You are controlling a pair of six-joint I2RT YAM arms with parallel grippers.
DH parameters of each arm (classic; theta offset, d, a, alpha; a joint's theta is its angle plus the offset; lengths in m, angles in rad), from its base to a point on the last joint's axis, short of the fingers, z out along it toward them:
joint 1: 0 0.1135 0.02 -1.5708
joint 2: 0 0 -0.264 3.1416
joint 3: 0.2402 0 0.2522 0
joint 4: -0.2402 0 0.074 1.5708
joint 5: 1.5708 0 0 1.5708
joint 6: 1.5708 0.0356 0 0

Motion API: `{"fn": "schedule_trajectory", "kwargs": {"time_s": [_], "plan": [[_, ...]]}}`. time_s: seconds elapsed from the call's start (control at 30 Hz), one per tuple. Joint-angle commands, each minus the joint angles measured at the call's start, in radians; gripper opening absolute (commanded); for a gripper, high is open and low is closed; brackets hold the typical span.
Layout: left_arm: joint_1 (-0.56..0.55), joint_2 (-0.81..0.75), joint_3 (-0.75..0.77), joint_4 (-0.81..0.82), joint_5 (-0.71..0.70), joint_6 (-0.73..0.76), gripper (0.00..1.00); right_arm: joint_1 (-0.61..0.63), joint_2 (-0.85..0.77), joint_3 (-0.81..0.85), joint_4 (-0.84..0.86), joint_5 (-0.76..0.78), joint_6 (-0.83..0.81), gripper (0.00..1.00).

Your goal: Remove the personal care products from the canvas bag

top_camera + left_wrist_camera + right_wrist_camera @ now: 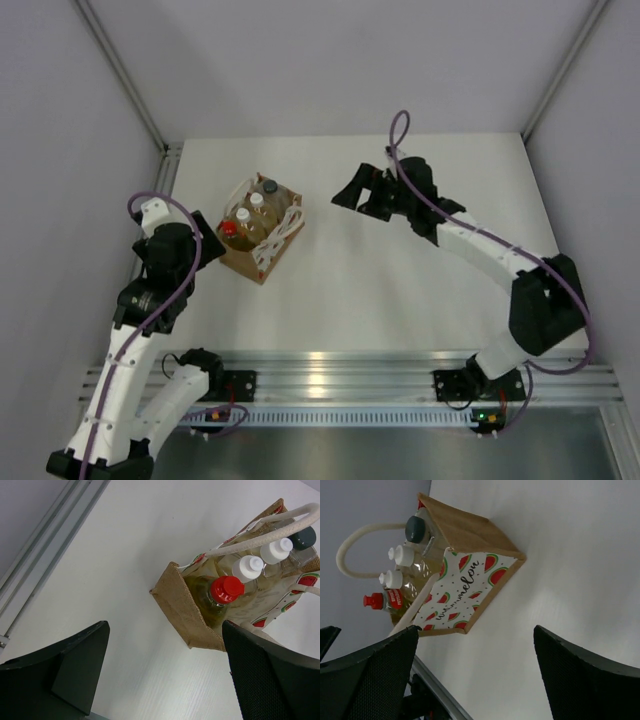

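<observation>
Tan canvas bag (pixel 244 262) stands upright on the white table (pixel 400 285), left of centre in the overhead view. Four bottles are inside it in a row, caps above the rim: red-capped bottle (pixel 226 589), two white-capped bottles (pixel 248 568), and dark-capped bottle (pixel 302 537). White rope handles (pixel 349 547) loop out past the rim. One side panel carries a watermelon print (pixel 465 592).

Left claw (pixel 212 243) is just beside the bag's lower-left side, jaws spread wide, gripping nothing. Right claw (pixel 347 196) is upper centre, well apart from the bag, jaws also wide and empty.
</observation>
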Motion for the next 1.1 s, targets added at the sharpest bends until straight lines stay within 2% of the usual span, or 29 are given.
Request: {"fn": "schedule_trajectory", "kwargs": {"time_s": [0.0, 0.03, 0.2, 0.4, 0.53, 0.77, 0.9, 1.07], "plan": [[0.004, -0.011, -0.005, 0.050, 0.013, 0.002, 0.98, 0.059, 0.162, 0.143, 0.240, -0.070, 0.130, 0.94], [0.004, -0.011, -0.006, 0.049, 0.017, 0.004, 0.98, 0.079, 0.197, 0.169, 0.251, -0.067, 0.140, 0.90], [0.004, -0.007, -0.011, 0.055, 0.045, 0.009, 0.98, 0.117, 0.432, 0.367, 0.251, -0.063, 0.139, 0.83], [0.004, 0.007, -0.011, 0.056, 0.062, 0.015, 0.98, 0.127, 0.606, 0.530, 0.240, -0.162, 0.139, 0.69], [0.004, 0.007, -0.012, 0.058, 0.065, 0.015, 0.98, 0.148, 0.624, 0.518, 0.214, -0.151, 0.121, 0.57], [0.004, 0.007, -0.012, 0.059, 0.074, 0.013, 0.98, 0.159, 0.636, 0.430, 0.228, -0.116, 0.102, 0.45], [0.004, -0.001, -0.012, 0.059, 0.091, 0.010, 0.98, 0.154, 0.681, 0.433, 0.229, -0.108, 0.090, 0.32], [0.004, -0.019, -0.014, 0.065, 0.117, 0.007, 0.98, 0.154, 0.689, 0.383, 0.283, -0.106, 0.084, 0.24]]}}
